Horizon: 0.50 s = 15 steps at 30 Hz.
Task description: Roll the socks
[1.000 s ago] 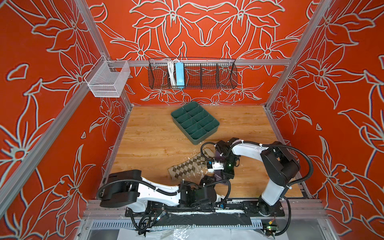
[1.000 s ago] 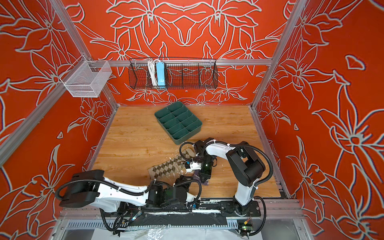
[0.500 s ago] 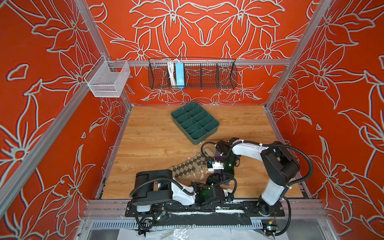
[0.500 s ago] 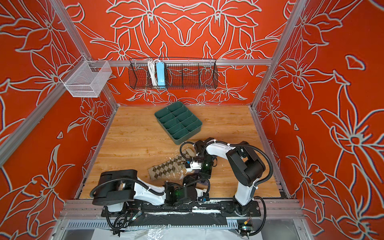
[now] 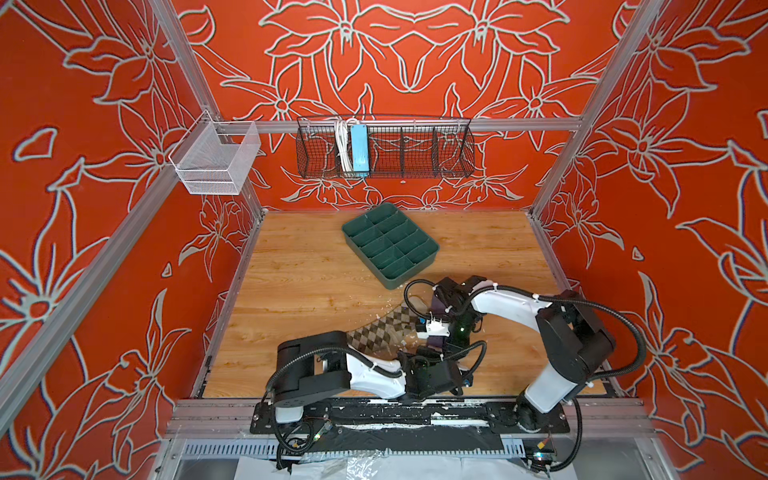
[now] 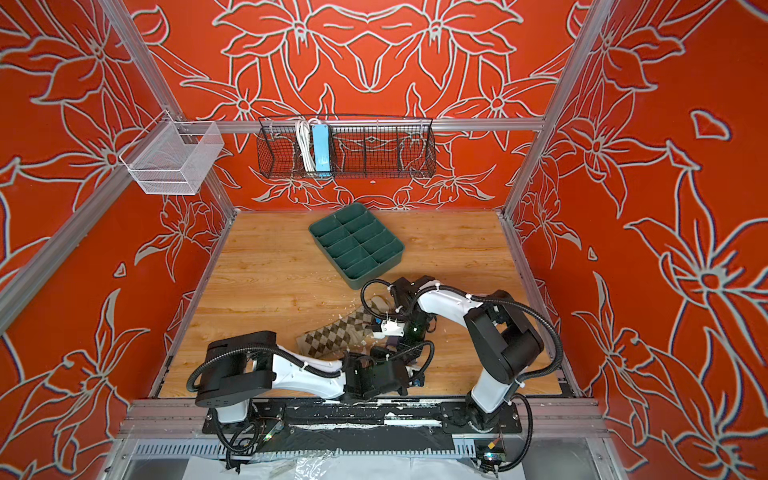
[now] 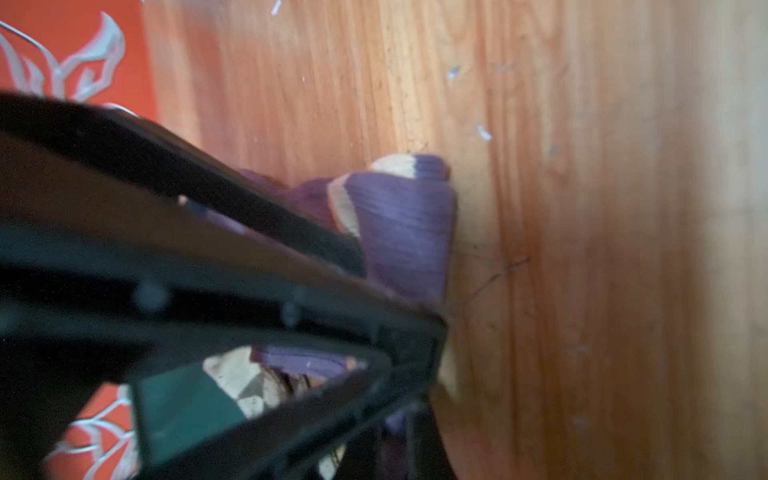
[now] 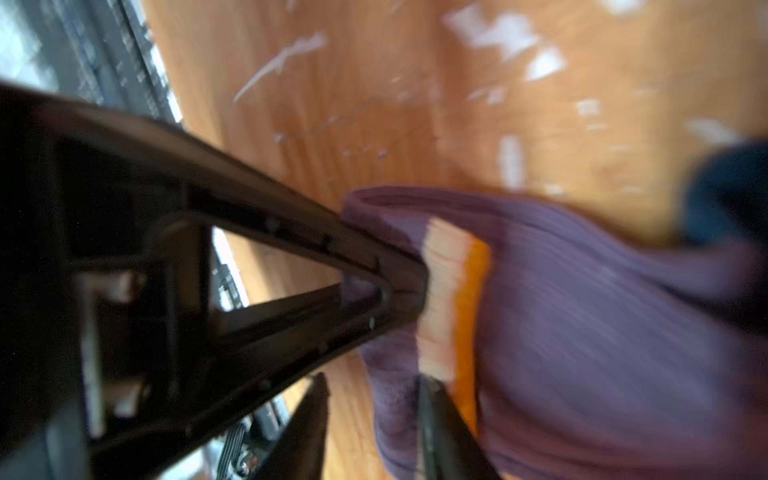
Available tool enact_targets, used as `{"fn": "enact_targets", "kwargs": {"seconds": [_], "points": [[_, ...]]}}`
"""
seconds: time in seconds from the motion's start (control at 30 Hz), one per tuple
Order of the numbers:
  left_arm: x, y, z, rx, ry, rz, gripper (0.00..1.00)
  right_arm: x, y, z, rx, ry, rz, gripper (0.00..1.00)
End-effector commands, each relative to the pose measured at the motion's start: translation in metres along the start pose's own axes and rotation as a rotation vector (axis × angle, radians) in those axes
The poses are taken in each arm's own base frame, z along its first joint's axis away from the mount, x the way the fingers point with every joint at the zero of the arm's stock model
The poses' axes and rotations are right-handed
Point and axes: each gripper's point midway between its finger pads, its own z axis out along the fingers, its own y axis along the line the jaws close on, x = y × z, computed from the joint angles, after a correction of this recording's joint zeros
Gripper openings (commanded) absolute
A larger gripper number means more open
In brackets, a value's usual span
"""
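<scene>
The beige argyle sock lies flat on the wooden floor near the front, partly under both arms. The purple sock, with a cream and orange band, is bunched beside it, its blue toe at the far end. My left gripper is shut on a fold of the purple sock. My right gripper is open, one finger against the sock's edge. In both top views the purple sock is mostly hidden by the grippers.
A green divided tray sits behind the socks. On the back wall hangs a black wire basket holding a blue power strip. A white mesh basket hangs at the left. White flecks litter the floor.
My left arm was already reaching to the middle and its gripper is now on the purple sock. My right gripper, shut before, has opened. The argyle sock has barely moved.
</scene>
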Motion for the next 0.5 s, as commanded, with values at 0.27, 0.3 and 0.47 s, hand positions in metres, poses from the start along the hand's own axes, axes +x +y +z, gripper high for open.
{"fn": "enact_targets", "kwargs": {"seconds": [0.27, 0.3, 0.47], "points": [[0.023, -0.032, -0.01, 0.351, 0.07, -0.055, 0.0, 0.009, -0.076, -0.118, 0.505, -0.36, 0.301, 0.48], [0.023, -0.033, -0.011, 0.379, 0.07, -0.055, 0.0, 0.014, -0.083, -0.134, 0.55, -0.414, 0.347, 0.49], [0.023, -0.048, -0.022, 0.603, 0.093, -0.087, 0.0, 0.059, -0.111, -0.216, 0.819, -0.655, 0.675, 0.57]]}}
